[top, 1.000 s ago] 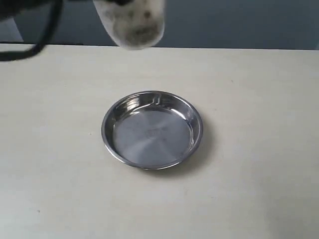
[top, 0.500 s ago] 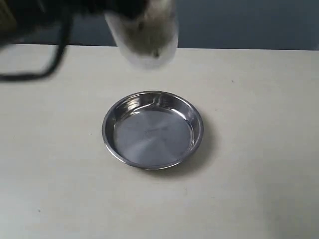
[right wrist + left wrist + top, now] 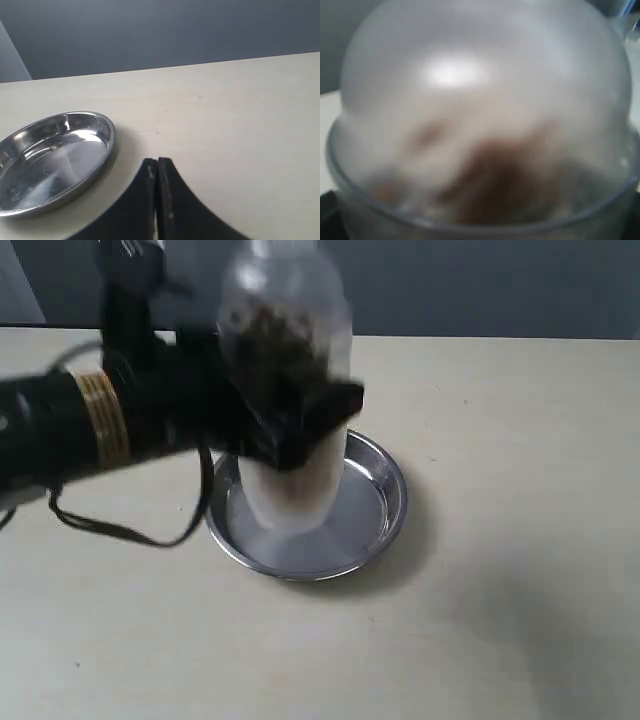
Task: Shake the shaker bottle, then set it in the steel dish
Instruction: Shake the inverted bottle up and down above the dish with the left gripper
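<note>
A: Exterior view: left claw (image 3: 298,432) clamps the bottle (image 3: 288,350), blurred, above the dish (image 3: 388,495).
B: Left wrist: bottle fills everything. Lower it upright, centred, I'd say.
A: Right wrist: right claw (image 3: 157,175) sits pinched together near the dish.

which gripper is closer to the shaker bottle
Left. The left gripper grips the shaker bottle; the right gripper, jaws shut, sits clear of it near the steel dish.

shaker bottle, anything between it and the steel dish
Nothing visible does. The left gripper holds the shaker bottle aloft, and the right wrist view shows the steel dish with nothing in it.
</note>
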Motion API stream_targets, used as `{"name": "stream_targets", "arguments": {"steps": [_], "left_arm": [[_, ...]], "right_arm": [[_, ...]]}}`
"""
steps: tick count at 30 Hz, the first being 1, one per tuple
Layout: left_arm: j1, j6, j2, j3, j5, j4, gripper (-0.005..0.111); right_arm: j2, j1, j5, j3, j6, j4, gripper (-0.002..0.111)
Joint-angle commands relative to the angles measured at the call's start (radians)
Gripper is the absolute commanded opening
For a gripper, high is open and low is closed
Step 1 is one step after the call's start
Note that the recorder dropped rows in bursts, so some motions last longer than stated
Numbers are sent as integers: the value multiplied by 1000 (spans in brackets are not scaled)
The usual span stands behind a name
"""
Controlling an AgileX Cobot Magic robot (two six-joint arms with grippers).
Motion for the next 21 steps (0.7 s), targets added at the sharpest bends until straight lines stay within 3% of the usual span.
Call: {"name": "stream_targets", "arguments": {"steps": [1, 2, 5, 7, 8, 9, 11, 13, 15, 17, 19, 21], "left_arm": [[-13, 54, -84, -129, -224, -63, 0], [-13, 93, -135, -212, -48, -59, 0], [-13, 100, -49, -109, 91, -87, 0], [-13, 106, -44, -117, -80, -65, 0], [-13, 106, -84, -180, -222, -67, 0], [-13, 112, -113, -243, -249, -65, 0], [-13, 105, -125, -307, 49, -42, 0], [-18, 26, -73, -246, 158, 11, 0], [-23, -50, 7, -139, 115, 22, 0], [-23, -44, 47, -80, -120, 27, 0], [-23, -25, -35, -179, -184, 25, 0], [-23, -5, -93, -232, -116, 70, 0]], "right_arm": [[-4, 0, -10, 1, 0, -1, -1], [-4, 0, -10, 1, 0, -1, -1], [-4, 0, -10, 1, 0, -1, -1], [-4, 0, -10, 1, 0, -1, -1], [-4, 2, -10, 1, 0, -1, -1], [-4, 2, -12, 1, 0, -1, -1], [-4, 2, -12, 1, 0, -1, -1], [-4, 2, -12, 1, 0, -1, -1], [-4, 2, -12, 1, 0, -1, -1], [-4, 0, -12, 1, 0, -1, -1], [-4, 2, -12, 1, 0, -1, -1], [-4, 2, -12, 1, 0, -1, -1]]}}
